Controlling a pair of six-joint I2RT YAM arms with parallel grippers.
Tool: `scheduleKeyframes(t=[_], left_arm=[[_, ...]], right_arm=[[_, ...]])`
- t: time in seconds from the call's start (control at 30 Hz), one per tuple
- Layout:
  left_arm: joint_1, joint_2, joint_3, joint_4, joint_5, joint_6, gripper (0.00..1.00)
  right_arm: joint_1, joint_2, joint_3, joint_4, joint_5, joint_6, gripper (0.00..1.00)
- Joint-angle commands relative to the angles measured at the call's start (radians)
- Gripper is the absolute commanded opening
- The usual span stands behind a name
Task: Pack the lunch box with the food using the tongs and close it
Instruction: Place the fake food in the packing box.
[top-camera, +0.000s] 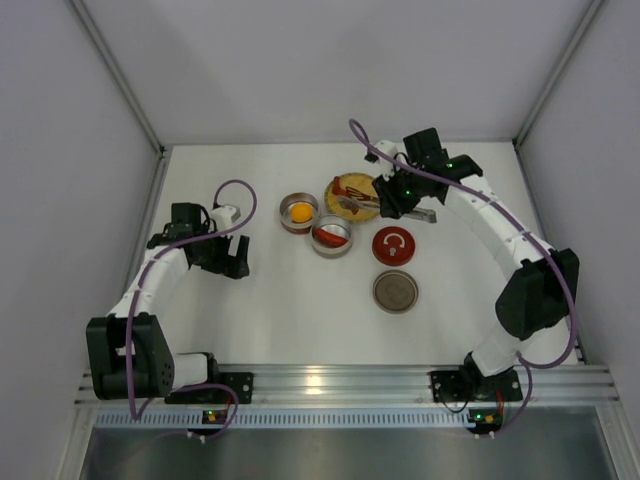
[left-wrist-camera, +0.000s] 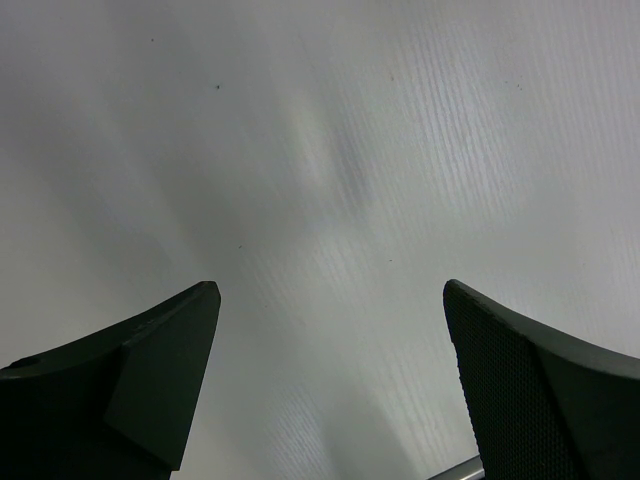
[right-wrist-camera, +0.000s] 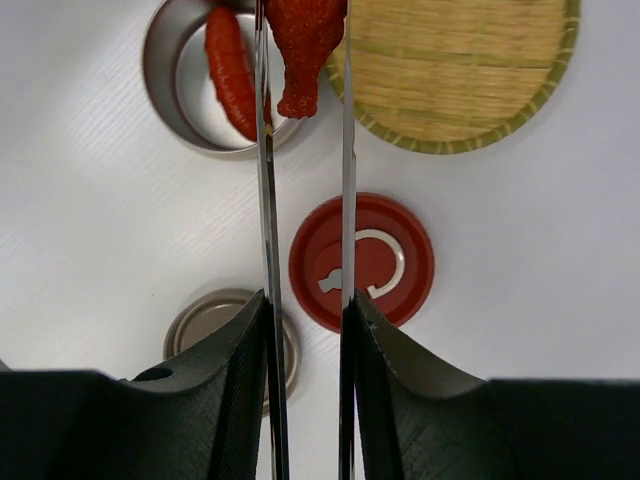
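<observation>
Hanging between the tips of the tongs (right-wrist-camera: 265, 200) is a glossy red piece (right-wrist-camera: 300, 45), and the right claw (right-wrist-camera: 305, 300) is pressed in on the two silver arms, squeezing them onto it. That piece sits straight ahead of the claw, its long axis running roughly along the tongs. It overlaps the right rim of the first tin (right-wrist-camera: 165, 90). The tin's open middle lies a little to the left of the tips in the wrist view, so my read is a short sideways carry before any let-go. The right arm is plainly the nearer one. The left claw (left-wrist-camera: 330, 290) is spread wide with nothing in it, hovering over bare desk (top-camera: 300, 320) well apart from the food.

Now the count:
- Tins: two, the first already holding another red piece (right-wrist-camera: 228, 75), and the second tin (top-camera: 284, 213) holding the single orange ball (top-camera: 300, 211).
- Lids: two, both off, a red lid (right-wrist-camera: 400, 262) and a grey lid (right-wrist-camera: 205, 335).
- Others: one woven plate (right-wrist-camera: 470, 70) and one pair of tongs.
- Red pieces: two for certain. The overhead view shows some red on the plate, too small for me to count.
</observation>
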Motion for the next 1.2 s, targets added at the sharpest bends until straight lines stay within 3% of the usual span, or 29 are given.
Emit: scheduleKeyframes(t=[0.0, 0.43, 0.8, 1.03, 1.17], left_arm=[[-0.002, -0.024, 0.016, 0.018, 0.005, -0.009, 0.98], [-0.002, -0.032, 0.016, 0.014, -0.007, -0.007, 0.98], [-0.002, -0.024, 0.011, 0.021, -0.012, -0.006, 0.98], [-0.002, -0.021, 0.011, 0.021, -0.014, -0.002, 0.98], [-0.002, -0.023, 0.011, 0.021, -0.014, -0.002, 0.98]], right_arm=[[0.06, -0.076, -0.054, -0.003, -0.023, -0.03, 0.12], [0.195, -0.035, -0.126, 0.109, 0.155, -0.064, 0.13], [0.211, 0.019, -0.1, 0.13, 0.224, -0.104, 0.17], [0.215, 0.028, -0.073, 0.12, 0.227, -0.111, 0.41], [0.219, 0.02, -0.037, 0.104, 0.203, -0.096, 0.45]])
